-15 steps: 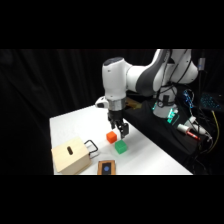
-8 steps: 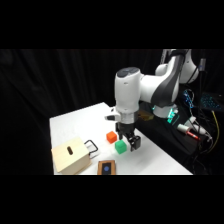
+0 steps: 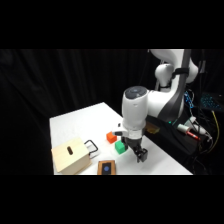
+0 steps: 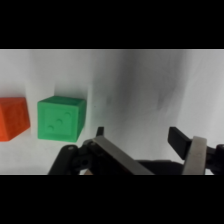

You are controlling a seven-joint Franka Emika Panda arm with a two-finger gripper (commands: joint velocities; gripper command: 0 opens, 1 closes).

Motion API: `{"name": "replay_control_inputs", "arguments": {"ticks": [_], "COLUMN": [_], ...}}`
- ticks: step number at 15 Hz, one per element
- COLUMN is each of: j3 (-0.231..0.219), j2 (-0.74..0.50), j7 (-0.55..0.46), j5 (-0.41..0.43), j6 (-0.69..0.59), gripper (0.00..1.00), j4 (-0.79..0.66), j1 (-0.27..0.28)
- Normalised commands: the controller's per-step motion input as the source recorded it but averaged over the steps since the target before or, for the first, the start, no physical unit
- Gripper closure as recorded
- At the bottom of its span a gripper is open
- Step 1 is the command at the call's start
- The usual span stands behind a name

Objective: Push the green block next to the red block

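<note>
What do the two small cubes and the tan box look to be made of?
The small bright green cube and the small red-orange cube look like moulded plastic: saturated even colour, matte faces with faint round dimples. Painted wood can't be ruled out. The tan box looks like bare pale wood, with a dark slot on top and a dark metal-looking handle.

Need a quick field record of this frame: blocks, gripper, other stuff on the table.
green block: on the white table, a narrow gap from the red block
red block: beside the green one, apart
gripper: open, holding nothing, low beside the green block
wooden box: at the table's near corner, metal handle
flat dark-faced item: front edge
</note>
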Motion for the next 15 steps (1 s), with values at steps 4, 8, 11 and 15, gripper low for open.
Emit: {"name": "replay_control_inputs", "arguments": {"ticks": [4,8,11,15], "j3": [-0.009,-0.047,-0.155,-0.169], "j2": [0.24,0.11,-0.02,-0.08], "j7": [0.0,-0.03,0.01,0.0], "j5": [0.015,0.027,-0.07,-0.11], "j6": [0.18,0.15,0.14,0.11], "gripper": [0.0,0.0,0.0,0.0], "j4": [0.14,0.07,-0.02,-0.07], "j1": [0.015,-0.012,0.003,-0.055]}}
